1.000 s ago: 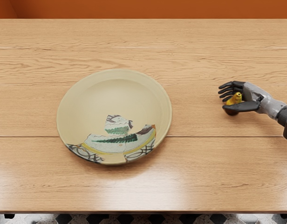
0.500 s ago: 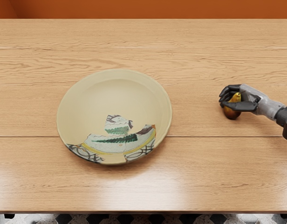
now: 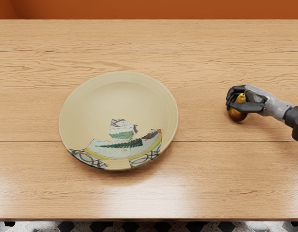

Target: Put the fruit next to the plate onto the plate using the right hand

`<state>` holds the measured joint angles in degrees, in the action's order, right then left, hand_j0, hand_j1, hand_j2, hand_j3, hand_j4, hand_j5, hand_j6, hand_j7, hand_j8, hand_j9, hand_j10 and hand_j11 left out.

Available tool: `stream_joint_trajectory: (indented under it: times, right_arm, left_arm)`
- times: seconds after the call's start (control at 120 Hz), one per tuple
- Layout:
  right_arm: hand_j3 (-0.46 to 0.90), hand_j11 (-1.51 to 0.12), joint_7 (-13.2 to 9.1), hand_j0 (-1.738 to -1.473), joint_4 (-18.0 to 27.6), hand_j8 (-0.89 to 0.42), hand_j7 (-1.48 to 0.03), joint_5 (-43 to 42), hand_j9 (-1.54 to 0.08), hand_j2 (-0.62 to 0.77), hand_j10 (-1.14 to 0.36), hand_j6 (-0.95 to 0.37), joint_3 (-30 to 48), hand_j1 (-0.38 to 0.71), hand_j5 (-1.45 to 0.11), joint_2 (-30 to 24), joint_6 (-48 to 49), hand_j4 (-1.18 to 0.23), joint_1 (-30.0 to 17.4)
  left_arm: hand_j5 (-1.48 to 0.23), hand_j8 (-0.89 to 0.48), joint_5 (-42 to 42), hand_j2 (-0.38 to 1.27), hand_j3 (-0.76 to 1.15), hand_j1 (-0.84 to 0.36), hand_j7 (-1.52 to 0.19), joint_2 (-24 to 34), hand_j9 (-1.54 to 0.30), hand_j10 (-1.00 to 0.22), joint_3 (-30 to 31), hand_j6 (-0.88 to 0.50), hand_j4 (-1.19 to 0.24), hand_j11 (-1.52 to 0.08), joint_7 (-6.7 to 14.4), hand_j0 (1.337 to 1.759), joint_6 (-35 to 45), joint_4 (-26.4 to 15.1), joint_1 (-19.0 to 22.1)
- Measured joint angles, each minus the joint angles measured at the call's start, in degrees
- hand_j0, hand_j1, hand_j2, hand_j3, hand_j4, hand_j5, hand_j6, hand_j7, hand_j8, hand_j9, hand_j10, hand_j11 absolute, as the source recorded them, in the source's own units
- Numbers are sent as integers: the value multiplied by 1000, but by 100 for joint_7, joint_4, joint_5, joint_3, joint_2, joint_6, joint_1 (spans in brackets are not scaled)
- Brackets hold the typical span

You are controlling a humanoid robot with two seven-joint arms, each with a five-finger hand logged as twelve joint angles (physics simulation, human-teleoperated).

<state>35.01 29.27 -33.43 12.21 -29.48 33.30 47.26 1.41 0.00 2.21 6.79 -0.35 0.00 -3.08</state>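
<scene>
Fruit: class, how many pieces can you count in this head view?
1. The fruit is right of the plate, apart from it, grasped by the right hand, which hides part of it. No other fruit shows.

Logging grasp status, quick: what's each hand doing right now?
Right hand: closed on the fruit, to the right of the plate.
Left hand: not in view.
</scene>
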Motion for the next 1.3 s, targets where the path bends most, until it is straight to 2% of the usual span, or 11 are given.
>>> stream_joint_trajectory:
  times: [0.175,0.358,0.75,0.817,0.967,1.3]
  right_arm:
    - [0,-1105,1,-1642,24,-787,-1056,24,-1097,-213,-630,-810,21,502,-1088,-27,118,-793,80]
    - [0,-1130,1,-1645,81,-796,-1077,149,-1138,-68,-556,-828,74,551,-1111,-50,154,-810,200]
    - [0,-1127,-5,-1634,756,-809,-1090,591,-1133,135,-525,-840,112,597,-1082,-96,134,-845,334]
    - [0,-1135,-2,-1634,897,-803,-1090,623,-1146,117,-524,-840,150,545,-1098,-101,151,-836,355]
    - [0,-1138,1,-1642,1240,-797,-1091,656,-1167,21,-538,-839,192,512,-1139,-95,179,-814,474]
    - [0,-1161,2,-1639,1764,-800,-1093,657,-1167,-135,-604,-840,209,497,-1145,2,165,-813,625]
  left_arm:
    - [0,-1,0,0,1,349,0,0,0,-1,0,-1,-1,0,0,1658,0,0,0]
    - [0,-1,0,0,0,349,0,0,0,-1,-2,-1,-1,0,-2,1658,0,0,0]
    - [0,-1,0,0,0,349,0,0,0,-1,-2,-1,-1,0,-2,1658,0,0,0]
    - [0,-1,0,0,0,349,0,0,0,-1,-2,-1,-1,0,-2,1658,0,0,-4]
    - [0,-1,0,0,0,349,0,0,0,0,-2,-1,-1,0,-2,1658,0,-1,0]
    - [0,-1,0,0,0,349,0,0,0,0,-2,-1,0,0,-2,1658,0,-1,0]
